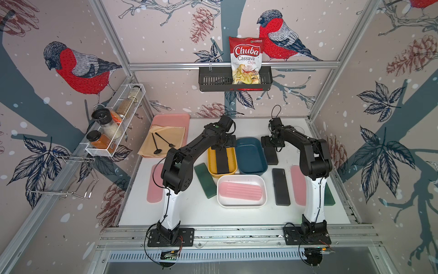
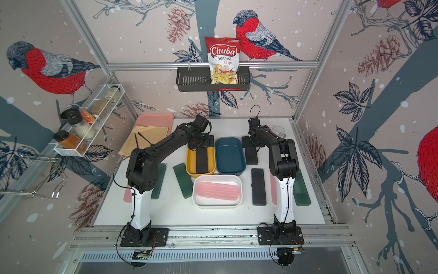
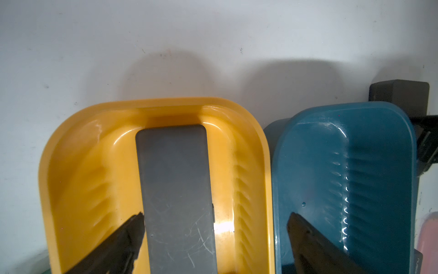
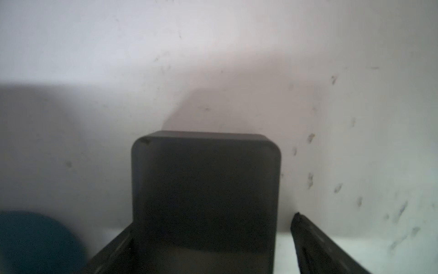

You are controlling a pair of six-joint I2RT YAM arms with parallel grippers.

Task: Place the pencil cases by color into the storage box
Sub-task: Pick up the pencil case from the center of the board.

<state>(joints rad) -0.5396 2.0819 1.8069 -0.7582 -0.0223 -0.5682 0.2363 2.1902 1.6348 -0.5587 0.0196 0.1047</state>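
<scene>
We see the left gripper [image 3: 215,215] poised over the yellow tub [image 1: 210,166] with its jaws wide apart. One finger sits beside the black pencil case [image 1: 222,161] lying lengthwise in that tub, and the other hangs over the blue tub [image 1: 251,156] next to it. It holds nothing.

The right gripper [image 4: 213,221] is down around a second black case [image 1: 272,156], which lies on the white table [image 1: 189,213] just beside the blue tub. Its jaws are apart. In the right wrist view one finger meets the case's side, while the other stands off with a strip of table showing between, so the case is straddled but not clamped.

In the white tub [image 1: 241,177], nearest the arm bases, lies a ribbed pink case [image 1: 240,191].

Loose on the table we find:
- a dark green case [image 1: 205,180], angled just beside the yellow and white tubs
- a third black case [image 1: 280,187] and a second pink case [image 1: 297,185], side by side
- a third pink case [image 1: 154,187], partly behind the left arm

In a top view two more green cases show — one [image 2: 301,189] behind the right arm, one [image 2: 159,189] behind the left.
</scene>
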